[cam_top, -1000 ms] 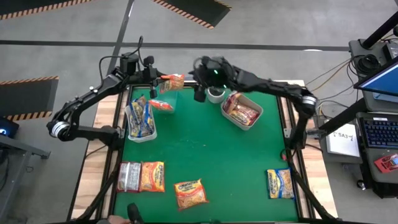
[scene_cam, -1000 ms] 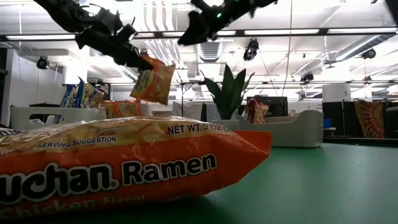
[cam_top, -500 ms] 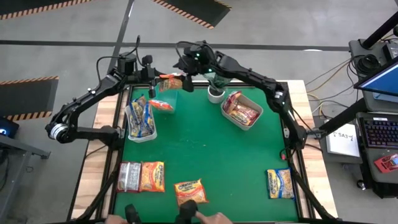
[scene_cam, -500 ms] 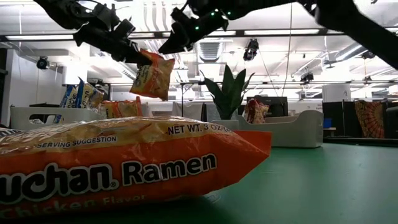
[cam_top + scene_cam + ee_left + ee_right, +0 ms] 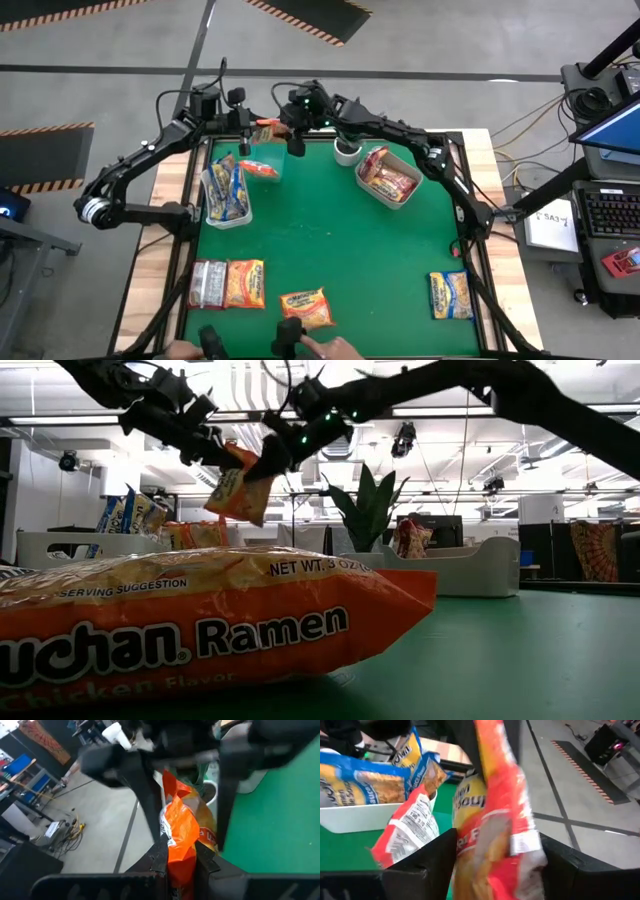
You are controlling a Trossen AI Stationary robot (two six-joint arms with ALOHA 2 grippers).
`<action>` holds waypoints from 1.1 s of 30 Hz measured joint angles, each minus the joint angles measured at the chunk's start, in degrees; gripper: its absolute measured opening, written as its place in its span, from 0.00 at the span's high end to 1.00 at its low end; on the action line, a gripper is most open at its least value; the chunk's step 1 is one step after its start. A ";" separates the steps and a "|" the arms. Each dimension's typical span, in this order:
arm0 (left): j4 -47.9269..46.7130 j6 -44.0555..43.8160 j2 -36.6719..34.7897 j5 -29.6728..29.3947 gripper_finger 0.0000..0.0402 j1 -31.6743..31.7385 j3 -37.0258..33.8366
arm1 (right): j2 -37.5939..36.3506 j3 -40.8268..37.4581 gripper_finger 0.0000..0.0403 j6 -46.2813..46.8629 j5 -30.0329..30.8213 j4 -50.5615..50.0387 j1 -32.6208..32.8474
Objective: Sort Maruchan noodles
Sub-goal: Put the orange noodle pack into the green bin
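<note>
Ramen packet [image 5: 266, 131], orange, hangs in the air at the table's [image 5: 340, 250] far edge, pinched in the closed left gripper [image 5: 250, 127]. Right gripper [image 5: 291, 128] has its fingers spread wide around the packet's other end, beside a white bin [image 5: 226, 215] of yellow-and-blue packets

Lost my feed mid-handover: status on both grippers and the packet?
Left gripper shut on orange noodle packet, high over table's far edge. Right gripper open, fingers straddling same packet. Packet between them.
</note>
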 joint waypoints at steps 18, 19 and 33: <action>-1.77 -6.49 0.06 -8.32 0.80 0.22 -0.09 | 3.63 -0.13 0.88 2.08 0.18 4.37 0.04; -1.44 -6.71 -0.06 -8.77 0.76 0.22 -0.09 | 3.63 -0.20 0.87 2.11 0.18 4.39 0.04; 3.14 -13.76 -4.12 -21.93 0.47 0.33 -0.09 | 3.64 -4.66 0.86 2.93 -0.46 9.36 0.58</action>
